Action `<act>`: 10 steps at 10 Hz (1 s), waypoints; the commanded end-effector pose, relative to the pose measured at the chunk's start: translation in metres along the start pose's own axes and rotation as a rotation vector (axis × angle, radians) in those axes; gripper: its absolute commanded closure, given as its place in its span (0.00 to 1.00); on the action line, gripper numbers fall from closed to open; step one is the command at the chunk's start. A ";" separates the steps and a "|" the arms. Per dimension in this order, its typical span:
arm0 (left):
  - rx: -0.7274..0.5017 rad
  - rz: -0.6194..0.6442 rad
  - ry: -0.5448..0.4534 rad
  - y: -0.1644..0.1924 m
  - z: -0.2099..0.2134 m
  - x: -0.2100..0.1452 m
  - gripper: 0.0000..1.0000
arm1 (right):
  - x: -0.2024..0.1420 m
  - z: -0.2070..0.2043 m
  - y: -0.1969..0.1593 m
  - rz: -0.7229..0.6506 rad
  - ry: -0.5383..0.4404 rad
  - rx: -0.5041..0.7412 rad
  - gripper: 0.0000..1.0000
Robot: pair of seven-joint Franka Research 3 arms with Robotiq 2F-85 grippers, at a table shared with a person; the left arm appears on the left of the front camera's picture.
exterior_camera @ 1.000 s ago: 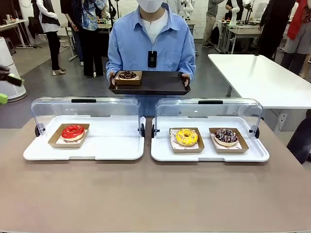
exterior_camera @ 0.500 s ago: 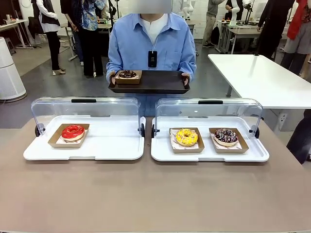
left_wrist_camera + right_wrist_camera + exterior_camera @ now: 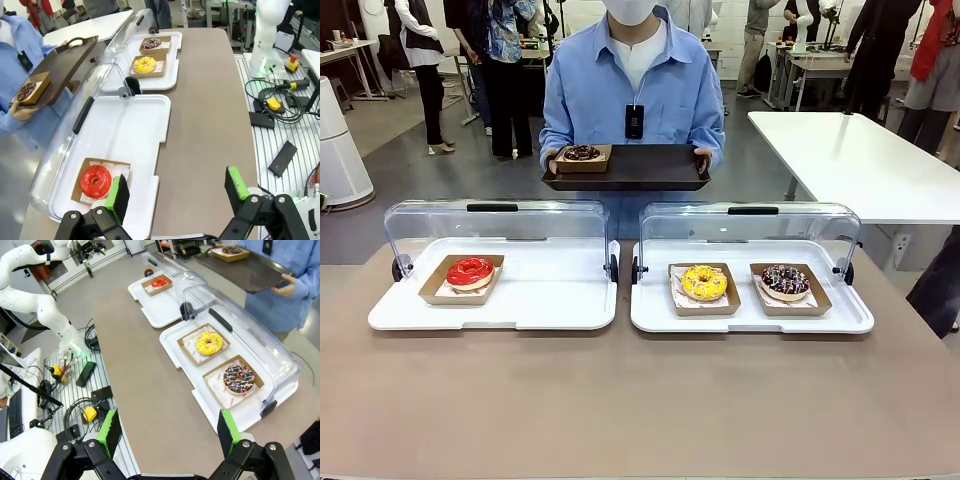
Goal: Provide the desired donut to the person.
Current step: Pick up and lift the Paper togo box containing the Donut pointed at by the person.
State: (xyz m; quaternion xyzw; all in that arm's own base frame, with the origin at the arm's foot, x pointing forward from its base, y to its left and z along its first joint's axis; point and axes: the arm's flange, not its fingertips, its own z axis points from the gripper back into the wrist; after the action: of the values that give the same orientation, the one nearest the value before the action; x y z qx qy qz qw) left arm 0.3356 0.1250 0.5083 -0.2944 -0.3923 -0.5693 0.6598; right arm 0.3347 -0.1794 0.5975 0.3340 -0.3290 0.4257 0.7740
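My left tool (image 3: 176,189) stood wide apart with nothing between its pads, and so did my right tool (image 3: 169,429). On the worktop (image 3: 640,400) sat two open white cases. The left case (image 3: 570,300) held a glossy red donut (image 3: 470,271) in a brown box at its 9 o'clock end. The right case (image 3: 655,300) held a yellow donut (image 3: 704,282) and, at its 3 o'clock, a chocolate sprinkled donut (image 3: 785,279). The person (image 3: 632,95) at 12 o'clock held a dark tray (image 3: 640,170), which carried a boxed chocolate donut (image 3: 582,153) at its 9 o'clock end.
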 end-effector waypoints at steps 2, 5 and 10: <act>0.008 0.010 -0.019 -0.001 0.004 -0.003 0.00 | 0.001 0.000 0.000 0.007 -0.012 0.009 0.00; 0.008 0.010 -0.019 -0.001 0.004 -0.003 0.00 | 0.001 0.000 0.000 0.007 -0.012 0.009 0.00; 0.008 0.010 -0.019 -0.001 0.004 -0.003 0.00 | 0.001 0.000 0.000 0.007 -0.012 0.009 0.00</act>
State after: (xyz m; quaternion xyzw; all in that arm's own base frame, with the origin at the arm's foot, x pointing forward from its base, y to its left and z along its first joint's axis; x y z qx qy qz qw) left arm 0.3339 0.1293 0.5079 -0.2932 -0.3941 -0.5647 0.6632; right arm 0.3347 -0.1794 0.5975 0.3340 -0.3290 0.4257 0.7740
